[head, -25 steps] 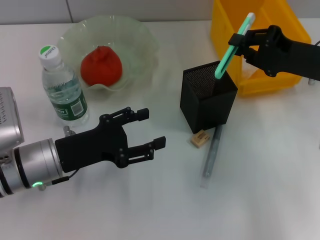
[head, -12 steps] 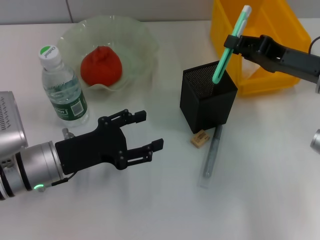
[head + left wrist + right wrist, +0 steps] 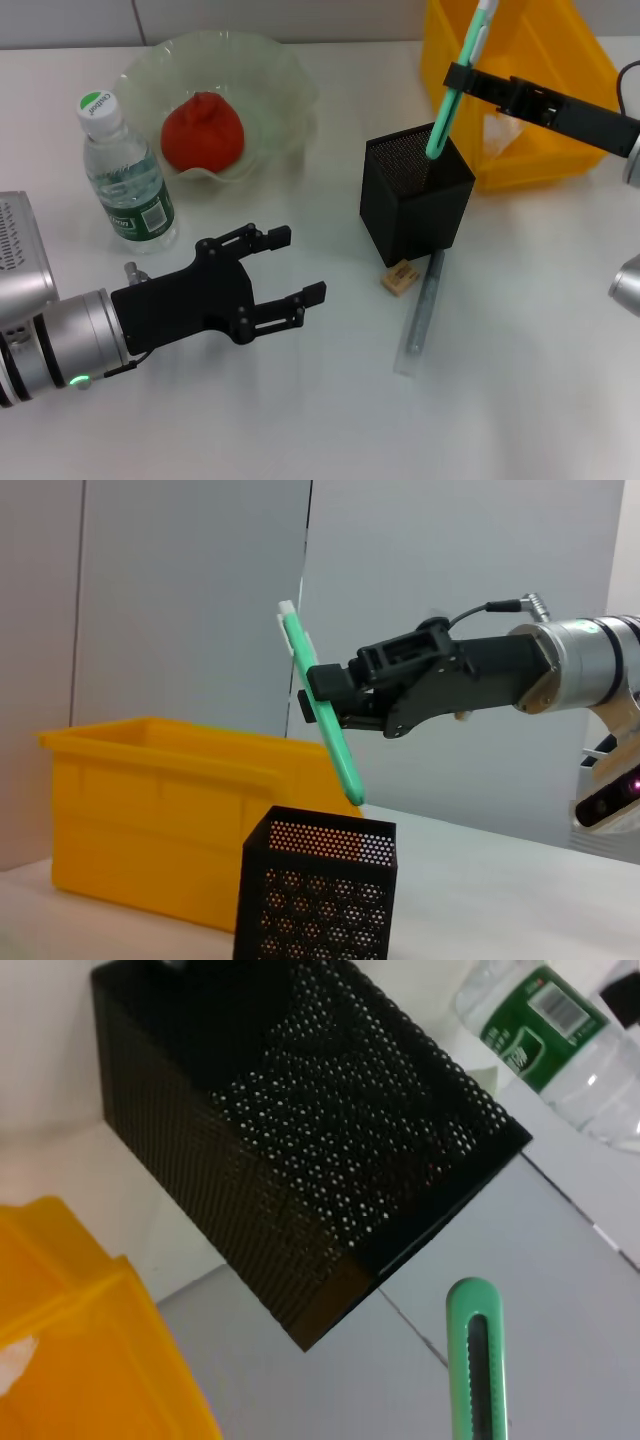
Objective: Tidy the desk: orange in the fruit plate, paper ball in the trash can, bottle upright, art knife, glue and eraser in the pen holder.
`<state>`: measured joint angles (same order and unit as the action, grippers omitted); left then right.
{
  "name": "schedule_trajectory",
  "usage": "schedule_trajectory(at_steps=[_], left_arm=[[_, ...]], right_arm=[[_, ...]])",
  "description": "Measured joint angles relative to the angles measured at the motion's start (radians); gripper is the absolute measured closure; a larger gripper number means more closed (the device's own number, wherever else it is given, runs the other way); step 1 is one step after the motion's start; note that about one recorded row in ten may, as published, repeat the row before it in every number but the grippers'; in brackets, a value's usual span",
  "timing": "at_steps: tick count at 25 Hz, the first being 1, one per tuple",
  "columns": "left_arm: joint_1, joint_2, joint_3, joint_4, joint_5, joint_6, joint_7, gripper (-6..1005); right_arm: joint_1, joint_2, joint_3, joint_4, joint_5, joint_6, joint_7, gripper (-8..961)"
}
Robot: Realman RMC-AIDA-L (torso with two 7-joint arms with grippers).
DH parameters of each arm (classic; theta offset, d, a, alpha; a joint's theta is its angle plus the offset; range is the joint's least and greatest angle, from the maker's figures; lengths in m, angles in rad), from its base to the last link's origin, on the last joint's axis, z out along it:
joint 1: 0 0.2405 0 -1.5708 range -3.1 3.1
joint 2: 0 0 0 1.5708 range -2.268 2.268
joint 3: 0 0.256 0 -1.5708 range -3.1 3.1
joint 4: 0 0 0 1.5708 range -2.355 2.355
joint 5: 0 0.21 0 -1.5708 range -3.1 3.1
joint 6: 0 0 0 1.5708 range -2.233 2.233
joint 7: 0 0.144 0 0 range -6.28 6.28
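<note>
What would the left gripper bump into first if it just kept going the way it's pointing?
Probably the eraser beside the pen holder. The open left gripper points across the desk toward them, though its height is unclear, so it might pass above the eraser.

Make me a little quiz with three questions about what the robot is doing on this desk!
1. True or false: the orange lies in the fruit plate.
2. What does the right pincer hold? A) art knife B) a spoon C) a pencil
3. Fill in: the eraser and glue lie on the desk beside the ____.

Key:
1. True.
2. A; its tip hangs above the pen holder, not yet inside. The left pincer is open and empty.
3. Pen holder.
</note>
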<state>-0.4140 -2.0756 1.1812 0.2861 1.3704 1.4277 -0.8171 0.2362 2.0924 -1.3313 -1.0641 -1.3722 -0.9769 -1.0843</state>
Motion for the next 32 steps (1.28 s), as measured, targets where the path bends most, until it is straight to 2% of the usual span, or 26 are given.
schedule_trajectory(at_steps=[14, 32], left_arm=[[-0.005, -0.003, 0.000, -0.043, -0.023, -0.010, 0.050, 197], [-0.004, 0.001, 0.000, -0.052, -0.031, -0.014, 0.056, 197]], right_arm=[[-0.003, 0.000, -0.023, 0.029, 0.054, 0.000, -0.298, 667], [-0.001, 0.000, -0.087, 0.019, 0.095, 0.049, -0.352, 646]])
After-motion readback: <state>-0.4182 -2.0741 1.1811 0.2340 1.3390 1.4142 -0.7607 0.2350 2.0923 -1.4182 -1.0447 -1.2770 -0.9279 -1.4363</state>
